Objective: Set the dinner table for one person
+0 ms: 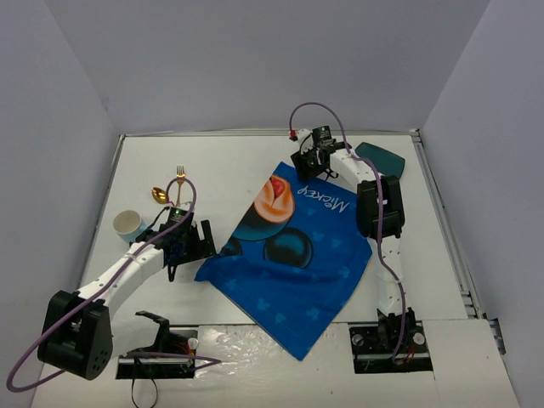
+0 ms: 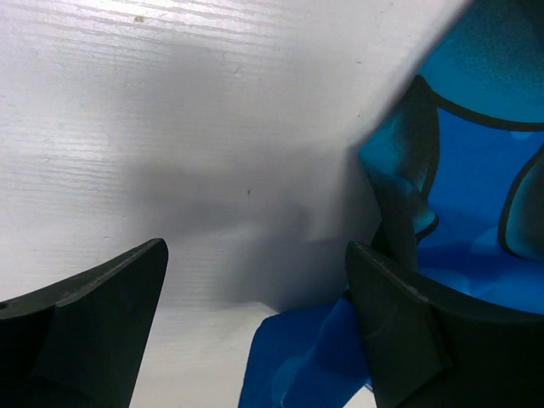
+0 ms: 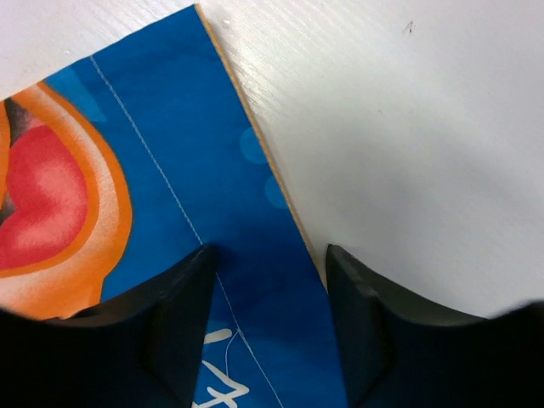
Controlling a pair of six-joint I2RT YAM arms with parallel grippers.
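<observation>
The white dinner table (image 1: 238, 157) carries a blue cartoon-print cloth mat (image 1: 297, 263), lying turned at an angle in the middle. My left gripper (image 1: 197, 245) is open at the mat's left corner. In the left wrist view the gripper (image 2: 255, 327) has its jaws wide apart, and the rumpled corner of the mat (image 2: 484, 170) lies against the right finger (image 2: 408, 323). My right gripper (image 1: 308, 166) is open at the mat's far corner. In the right wrist view the gripper (image 3: 270, 293) straddles the edge of the mat (image 3: 195, 170), low over it.
A gold fork (image 1: 179, 177) and a gold spoon (image 1: 159, 195) lie at the far left. A white cup (image 1: 129, 225) stands left of my left arm. A dark teal dish (image 1: 381, 159) sits at the far right, behind my right arm. Grey walls ring the table.
</observation>
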